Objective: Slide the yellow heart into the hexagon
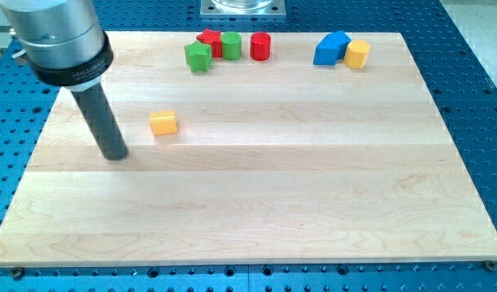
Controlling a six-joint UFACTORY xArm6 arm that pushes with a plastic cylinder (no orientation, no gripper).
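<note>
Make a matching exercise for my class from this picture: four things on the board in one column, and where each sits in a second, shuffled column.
Column one:
1. blue block
2. yellow block nearest my tip
3. my tip
4. red cylinder

Column two:
A. at the view's left, lower than every block
B. touching the yellow block at the view's top right
C. alone, just right of the rod
D. top edge, right of the green cylinder

Pairs: 1-B, 2-C, 3-A, 4-D
</note>
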